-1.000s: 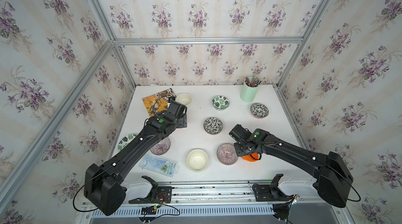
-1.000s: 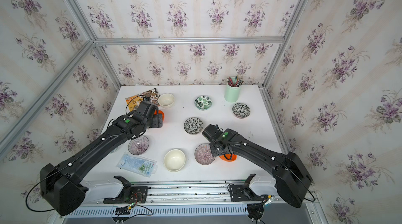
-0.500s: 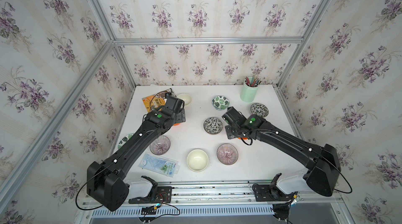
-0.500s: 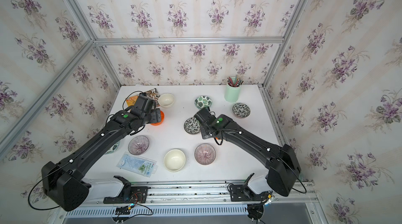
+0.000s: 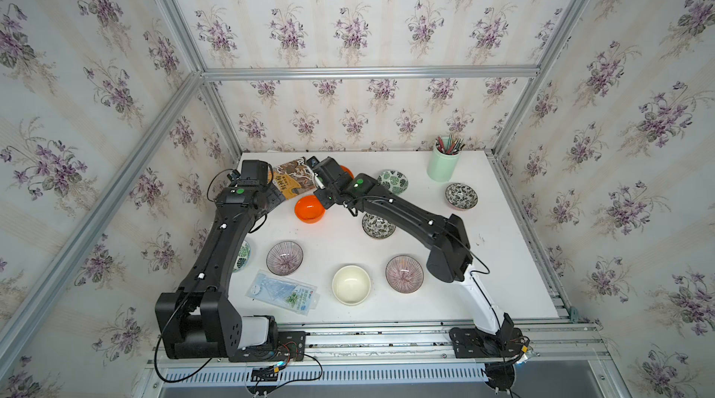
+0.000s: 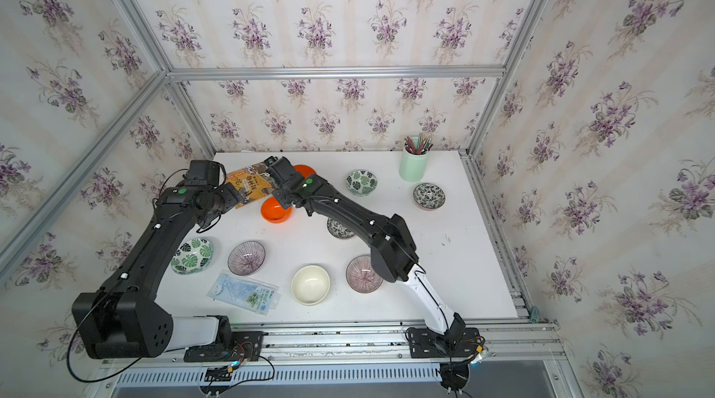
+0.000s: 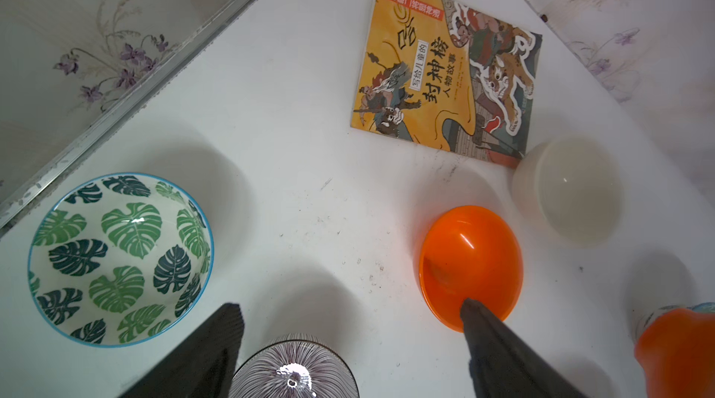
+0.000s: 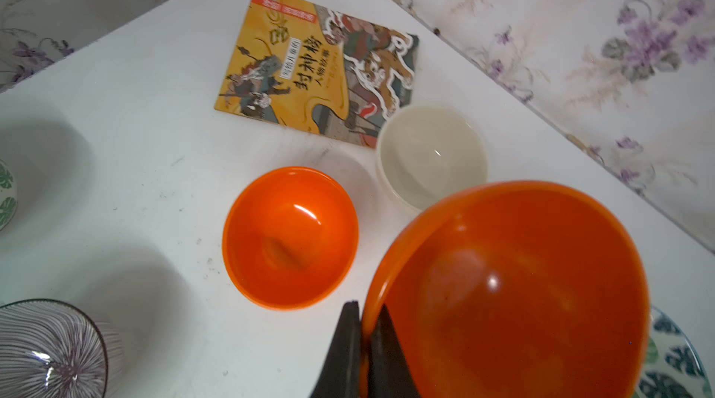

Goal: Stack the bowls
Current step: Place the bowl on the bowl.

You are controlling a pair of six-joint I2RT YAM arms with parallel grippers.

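Swinging across the surface (image 5: 514, 260), the right tool (image 8: 363, 309), clamped on the held orange bowl (image 8: 510, 291), had arrived just beside the resting orange bowl (image 8: 290, 237); the left tool (image 7: 348, 304) gaped apart. Nesting seemed next.

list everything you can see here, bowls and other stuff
orange bowls: 2, orange, one beside the book, one raised off the table
cream bowls: 2, cream, one front centre, one at the book's corner
green leaf bowls: 2, green-white, one back centre, one left
black-white leaf bowls: 2, black-white, one back right, one centre
purple striped bowls: 2, purple, front, flanking the cream one
pencil cup: 1, mint green, back right
book: 1, orange-yellow, back left
plastic packet: 1, clear bluish, front left
table: 1, white
left gripper: 1, black, open above the table
right gripper: 1, black, shut on the raised bowl's rim
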